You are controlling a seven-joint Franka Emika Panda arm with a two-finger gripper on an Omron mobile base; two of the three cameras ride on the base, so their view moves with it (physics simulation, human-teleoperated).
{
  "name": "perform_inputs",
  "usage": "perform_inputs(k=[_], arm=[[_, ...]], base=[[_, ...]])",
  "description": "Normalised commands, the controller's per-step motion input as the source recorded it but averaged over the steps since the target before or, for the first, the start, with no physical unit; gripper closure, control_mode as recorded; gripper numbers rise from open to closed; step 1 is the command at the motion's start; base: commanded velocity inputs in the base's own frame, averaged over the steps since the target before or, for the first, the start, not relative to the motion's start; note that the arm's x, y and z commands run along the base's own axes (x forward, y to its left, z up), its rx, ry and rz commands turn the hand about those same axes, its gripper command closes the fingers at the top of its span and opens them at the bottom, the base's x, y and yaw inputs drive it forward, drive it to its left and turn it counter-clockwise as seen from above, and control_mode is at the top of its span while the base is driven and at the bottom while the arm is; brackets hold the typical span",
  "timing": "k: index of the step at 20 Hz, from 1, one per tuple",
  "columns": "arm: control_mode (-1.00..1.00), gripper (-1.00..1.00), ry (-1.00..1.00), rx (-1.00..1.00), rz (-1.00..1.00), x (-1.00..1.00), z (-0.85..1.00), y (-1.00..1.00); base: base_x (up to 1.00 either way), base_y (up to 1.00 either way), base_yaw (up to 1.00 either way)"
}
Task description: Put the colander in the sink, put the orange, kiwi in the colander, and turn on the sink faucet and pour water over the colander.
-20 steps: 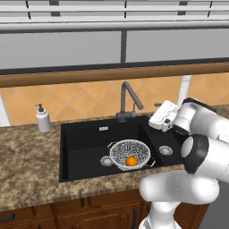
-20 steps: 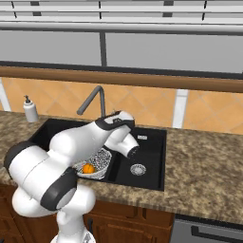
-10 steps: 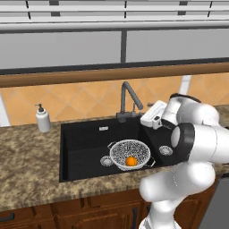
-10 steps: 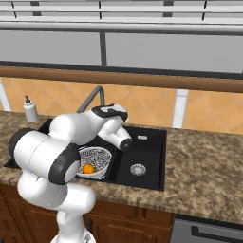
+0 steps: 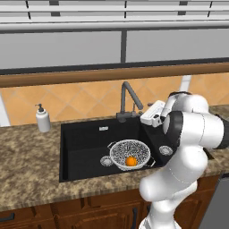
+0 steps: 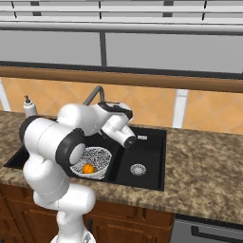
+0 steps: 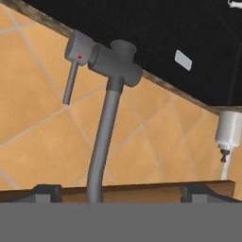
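Observation:
The speckled colander [image 5: 131, 151] sits in the larger basin of the black sink [image 5: 85, 145], with the orange [image 5: 130, 161] inside it; both also appear in the right base view, colander [image 6: 95, 157] and orange [image 6: 88, 168]. The kiwi is out of view. The dark grey sink faucet [image 5: 127, 96] stands behind the basins. My gripper [image 5: 145, 117] hovers just right of its base, level with it. In the hand view the gripper [image 7: 123, 193] is open, its fingertips [image 7: 47, 191] wide apart either side of the spout [image 7: 101, 151]. The faucet's lever [image 7: 71, 82] stands beside its body.
A white soap dispenser [image 5: 43, 120] stands on the granite counter [image 5: 27, 170] left of the sink. The smaller right basin has a silver drain [image 6: 137, 169]. An orange tiled wall [image 5: 76, 100] rises close behind the faucet, under a wooden ledge.
The hand has shifted a little left toward the faucet and the arm's elbow has swung over the sink. Colander and orange have stayed put.

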Motion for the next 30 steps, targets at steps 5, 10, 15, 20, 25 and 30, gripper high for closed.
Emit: perform_inputs(k=[5,10,15,20,25,30], arm=[[-1.0,-1.0,0.02,0.0,0.0,0.33,-0.11,0.0],[-1.0,-1.0,0.01,0.01,0.0,0.33,-0.13,0.0],[-1.0,-1.0,0.0,0.01,-0.01,0.29,-0.21,0.0],[-1.0,-1.0,0.0,0.01,-0.01,0.28,-0.26,0.0],[-1.0,-1.0,0.0,0.01,-0.01,0.3,-0.16,0.0],[-1.0,-1.0,0.0,0.01,-0.01,0.39,-0.07,0.0]], base=[[0.0,0.0,0.0],[0.0,0.0,0.0],[0.0,0.0,0.0],[0.0,0.0,0.0],[0.0,0.0,0.0],[0.0,0.0,0.0]])
